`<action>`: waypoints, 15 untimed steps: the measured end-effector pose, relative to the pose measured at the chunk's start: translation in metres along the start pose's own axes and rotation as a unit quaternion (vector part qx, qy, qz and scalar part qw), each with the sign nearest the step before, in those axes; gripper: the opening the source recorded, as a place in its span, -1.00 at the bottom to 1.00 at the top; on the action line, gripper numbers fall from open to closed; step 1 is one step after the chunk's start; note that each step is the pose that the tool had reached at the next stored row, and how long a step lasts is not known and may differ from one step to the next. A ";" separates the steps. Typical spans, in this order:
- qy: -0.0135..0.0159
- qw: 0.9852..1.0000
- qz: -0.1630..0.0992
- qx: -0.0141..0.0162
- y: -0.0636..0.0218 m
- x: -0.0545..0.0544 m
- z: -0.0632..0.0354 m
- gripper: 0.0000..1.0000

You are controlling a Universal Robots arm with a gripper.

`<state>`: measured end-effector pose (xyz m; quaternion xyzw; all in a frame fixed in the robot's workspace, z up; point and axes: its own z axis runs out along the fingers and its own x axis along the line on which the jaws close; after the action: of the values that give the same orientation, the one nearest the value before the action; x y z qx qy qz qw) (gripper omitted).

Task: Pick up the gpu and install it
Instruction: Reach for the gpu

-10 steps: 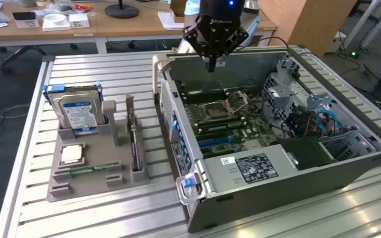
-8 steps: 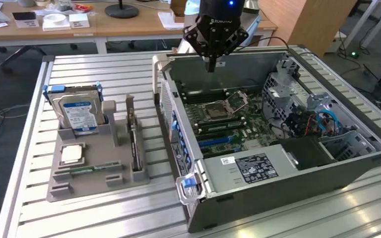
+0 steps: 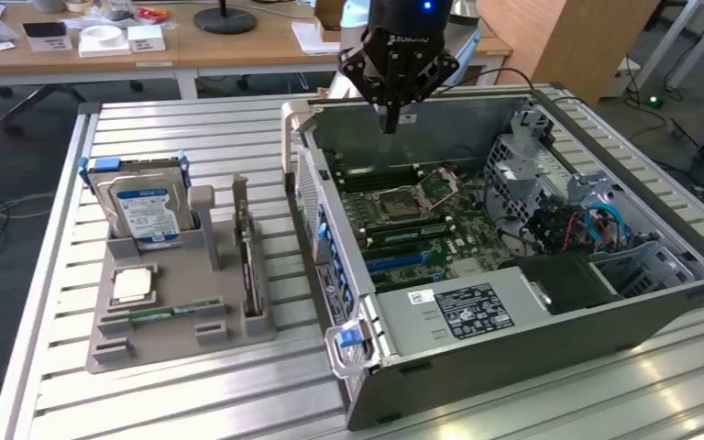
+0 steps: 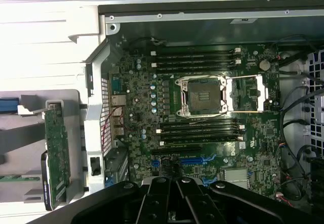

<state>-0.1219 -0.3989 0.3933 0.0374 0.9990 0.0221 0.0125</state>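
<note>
The gpu (image 3: 249, 261) is a thin green card standing on edge in a slot of the grey holder (image 3: 181, 344), at the exterior view's left of the computer case. In the wrist view the gpu (image 4: 55, 153) shows edge-on beside the case wall. My gripper (image 3: 389, 124) hangs above the far end of the open case (image 3: 548, 321), over the motherboard (image 3: 425, 229), well apart from the gpu. Its fingers are shut together with nothing between them. The wrist view looks down past the gripper (image 4: 177, 183) onto the motherboard (image 4: 202, 148) and its empty processor socket (image 4: 202, 95).
The holder also carries a silver hard drive (image 3: 144, 211) with a blue-white label, a processor chip (image 3: 132, 284) and a memory stick (image 3: 162, 314). Everything rests on a slatted metal table (image 3: 193, 137). Drive cages and cables (image 3: 572, 220) crowd the case's right side. A wooden desk (image 3: 205, 46) stands behind.
</note>
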 end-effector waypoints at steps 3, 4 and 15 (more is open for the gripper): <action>0.000 1.000 0.000 0.000 0.0000 0.001 0.0000 -0.79; 0.000 1.000 0.000 0.000 -0.0001 0.001 0.0001 -0.79; 0.000 1.000 0.000 0.000 -0.0018 0.025 -0.0004 -0.79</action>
<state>-0.1467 -0.3989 0.3930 0.0374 0.9990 0.0221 0.0125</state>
